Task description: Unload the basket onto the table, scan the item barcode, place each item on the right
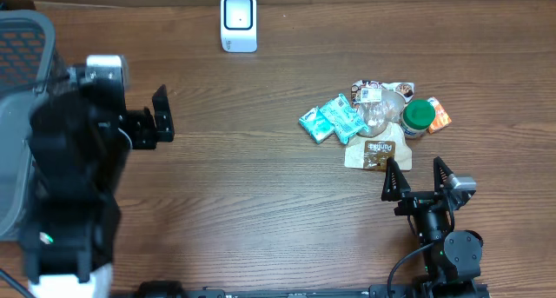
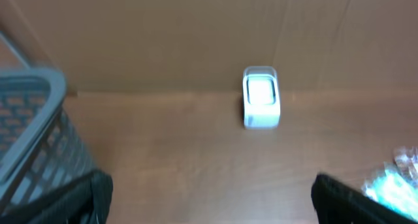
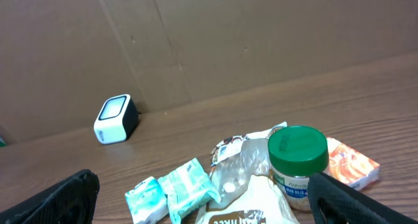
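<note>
Toward the right of the desk [image 1: 261,202], just ahead of the right fingers [image 1: 391,181], sits the heap of items [image 1: 369,135]. It holds two teal packets [image 1: 330,120], a clear bag [image 1: 380,114], a brown pouch [image 1: 375,152], an orange packet [image 1: 440,114] and a green-lidded jar [image 1: 418,117], all touching or overlapping. Both sets of fingers are spread wide and hold nothing. The left fingers [image 1: 163,129] hang well apart from the heap, nearer the grey basket [image 1: 22,55].

The step in hand looks like drawing the left arm back from the basket. The jar, upright at the heap's edge, seems the cleanest grab. Pinch it clear of its white label so the code is left uncovered, then face that side to the white scanner [image 1: 238,22] at the far edge. No barcode is legible from these views.
</note>
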Motion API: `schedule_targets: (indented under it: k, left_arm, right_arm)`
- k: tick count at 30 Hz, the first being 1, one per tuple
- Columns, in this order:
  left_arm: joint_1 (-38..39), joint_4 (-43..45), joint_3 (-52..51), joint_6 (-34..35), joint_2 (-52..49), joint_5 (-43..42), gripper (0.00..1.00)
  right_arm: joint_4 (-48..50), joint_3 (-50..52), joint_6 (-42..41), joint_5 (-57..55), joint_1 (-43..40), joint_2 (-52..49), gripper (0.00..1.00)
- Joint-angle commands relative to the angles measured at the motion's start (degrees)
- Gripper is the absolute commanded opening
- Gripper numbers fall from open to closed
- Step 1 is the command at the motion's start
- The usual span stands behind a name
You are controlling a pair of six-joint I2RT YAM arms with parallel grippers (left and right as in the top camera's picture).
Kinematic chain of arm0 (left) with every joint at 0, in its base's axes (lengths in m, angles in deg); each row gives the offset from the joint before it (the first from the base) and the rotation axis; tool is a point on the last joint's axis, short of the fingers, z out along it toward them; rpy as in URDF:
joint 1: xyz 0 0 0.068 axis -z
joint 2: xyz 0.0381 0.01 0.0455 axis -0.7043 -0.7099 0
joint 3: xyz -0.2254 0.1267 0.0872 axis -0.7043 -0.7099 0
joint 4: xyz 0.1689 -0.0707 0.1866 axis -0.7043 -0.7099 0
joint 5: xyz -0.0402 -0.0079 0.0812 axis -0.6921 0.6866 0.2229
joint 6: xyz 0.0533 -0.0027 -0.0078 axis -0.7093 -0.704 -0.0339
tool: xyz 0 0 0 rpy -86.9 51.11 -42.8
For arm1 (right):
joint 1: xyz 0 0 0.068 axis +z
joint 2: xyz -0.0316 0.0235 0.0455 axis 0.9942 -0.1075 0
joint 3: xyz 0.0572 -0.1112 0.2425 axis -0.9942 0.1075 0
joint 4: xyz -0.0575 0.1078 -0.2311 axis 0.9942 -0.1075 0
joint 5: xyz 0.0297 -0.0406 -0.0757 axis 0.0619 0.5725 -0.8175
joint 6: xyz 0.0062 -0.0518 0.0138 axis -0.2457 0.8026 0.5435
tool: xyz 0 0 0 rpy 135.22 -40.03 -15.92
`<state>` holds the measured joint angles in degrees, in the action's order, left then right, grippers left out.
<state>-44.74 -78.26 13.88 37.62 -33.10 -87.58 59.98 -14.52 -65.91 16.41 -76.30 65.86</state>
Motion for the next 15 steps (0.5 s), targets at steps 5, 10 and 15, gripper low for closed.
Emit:
schedule_targets:
  k: [5,10,15]
  left_arm:
    - [0.4,27.6,-31.6,-1.1,18.3,-1.9,0.99]
    - [0.4,35.7,-45.6,-1.2,27.5,-1.3,1.00]
    - [0.4,37.7,-54.5,-3.0,34.9,-1.3,1.00]
  right_arm:
    - [0.2,0.6,0.9,0.5,-0.2,0.7,1.00]
    - [0.2,0.6,0.9,0.5,-0.2,0.7,1.00]
    - [0.2,0.6,0.9,0.5,-0.2,0.7,1.00]
